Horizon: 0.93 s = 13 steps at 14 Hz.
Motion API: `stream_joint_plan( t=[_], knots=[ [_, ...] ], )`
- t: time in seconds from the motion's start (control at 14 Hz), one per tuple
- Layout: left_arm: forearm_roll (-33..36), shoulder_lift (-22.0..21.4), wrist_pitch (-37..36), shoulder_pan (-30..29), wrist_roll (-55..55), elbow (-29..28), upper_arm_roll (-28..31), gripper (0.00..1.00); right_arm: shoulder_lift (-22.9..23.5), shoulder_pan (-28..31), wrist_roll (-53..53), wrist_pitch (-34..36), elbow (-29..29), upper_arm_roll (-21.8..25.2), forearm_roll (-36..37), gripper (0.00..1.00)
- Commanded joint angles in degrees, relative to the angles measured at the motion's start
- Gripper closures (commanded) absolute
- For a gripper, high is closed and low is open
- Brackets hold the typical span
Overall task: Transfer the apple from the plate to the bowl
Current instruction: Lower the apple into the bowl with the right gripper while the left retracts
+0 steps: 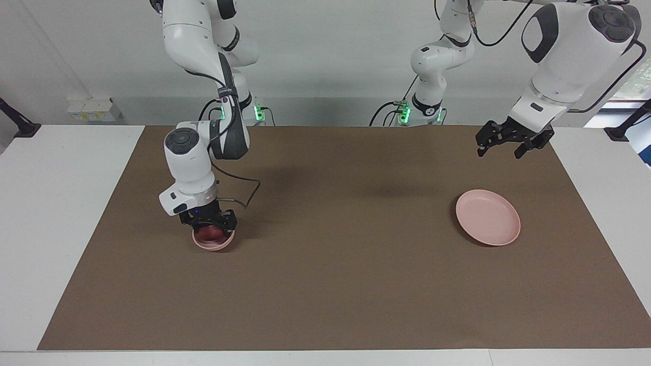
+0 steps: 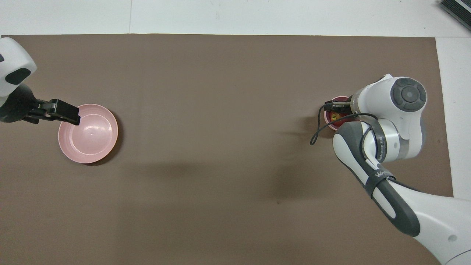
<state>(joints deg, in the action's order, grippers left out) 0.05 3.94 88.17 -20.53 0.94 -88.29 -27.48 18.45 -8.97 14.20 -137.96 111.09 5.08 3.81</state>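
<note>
Up front, the shiny red apple (image 1: 211, 233) sits in the small round pink bowl (image 1: 213, 243) under the right gripper (image 1: 209, 222); I cannot tell its grip. From above, the left gripper (image 2: 68, 113) hangs wide open and empty over the flat pink plate's (image 2: 92, 141) rim.

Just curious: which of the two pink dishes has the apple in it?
The small deep bowl under the right claw holds the apple; the wide flat plate holds nothing.

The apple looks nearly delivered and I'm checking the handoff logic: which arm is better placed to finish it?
Right. The right gripper is down at the bowl with the apple in it; it likely only needs to let go and lift. The left gripper hangs open near the empty plate.
</note>
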Motion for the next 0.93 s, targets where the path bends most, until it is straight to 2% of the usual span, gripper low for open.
stream_joint_plan(
  t=[0.0,0.07,0.14,0.28,0.5,0.64,0.85],
  knots=[
    [0.74,-0.60,-3.96,1.01,-0.76,1.79,0.41,0.00,0.35,0.18,1.36,-1.17,-0.34,-0.24,1.64,0.31],
    [0.83,-0.69,-4.75,3.28,-0.76,2.93,1.37,0.00,0.35,0.18,1.36,-1.17,-0.34,-0.24,1.64,0.21],
    [0.48,-0.60,-5.89,6.44,-0.76,3.99,5.21,0.00,0.35,0.18,1.36,-1.26,-0.34,-0.24,1.55,0.13],
    [0.39,-0.69,-6.26,12.51,-0.85,4.35,11.29,0.00,0.35,0.18,1.27,-1.26,-0.43,-0.33,1.55,0.02],
    [0.74,-1.57,-6.43,17.88,-0.85,4.35,15.86,0.00,0.35,0.18,1.27,-1.26,-0.43,-0.33,1.55,0.00],
    [0.74,-2.97,-6.43,24.82,-1.11,4.27,23.15,0.00,0.35,0.18,1.19,-1.26,-0.43,-0.33,1.64,0.00],
    [0.65,-5.95,-6.87,29.05,-2.52,3.13,27.29,0.00,0.35,0.18,0.92,-1.26,-0.52,-0.33,1.64,0.00]
  ],
)
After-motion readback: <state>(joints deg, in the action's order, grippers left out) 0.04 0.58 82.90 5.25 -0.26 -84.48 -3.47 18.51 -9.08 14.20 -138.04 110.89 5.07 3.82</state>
